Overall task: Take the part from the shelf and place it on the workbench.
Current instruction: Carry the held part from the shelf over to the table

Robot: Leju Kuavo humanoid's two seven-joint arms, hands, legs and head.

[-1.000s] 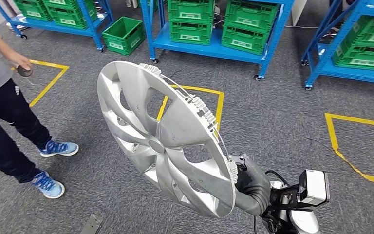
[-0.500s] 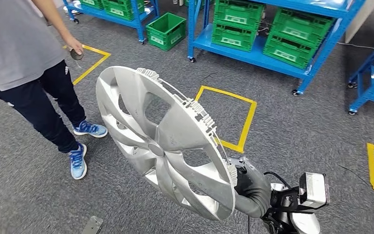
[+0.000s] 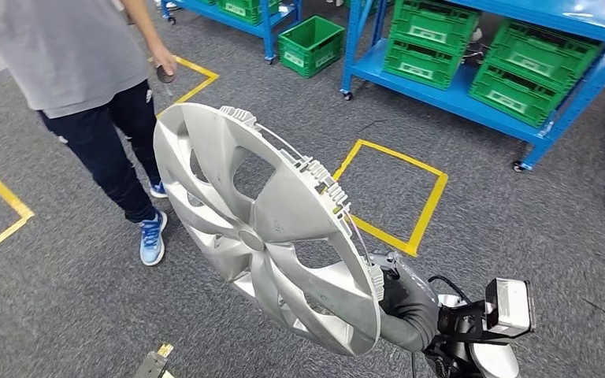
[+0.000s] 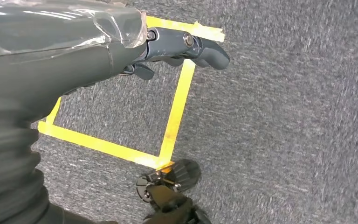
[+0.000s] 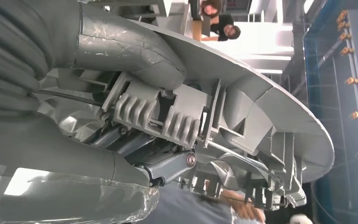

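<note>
The right hand (image 3: 404,303) grips the silver wheel cover (image 3: 264,228) at its lower rim, fingers (image 5: 168,168) clamped on the clips, holding it tilted above the grey floor (image 3: 512,236). The left hand (image 4: 182,46) holds nothing, fingers (image 4: 205,49) loosely extended over yellow tape (image 4: 175,112). A person (image 3: 87,87) stands near, before blue shelves (image 3: 449,94).

Grey carpet (image 3: 520,260), yellow tape squares (image 3: 421,224), blue shelving (image 3: 457,94), green crates (image 3: 433,43).
</note>
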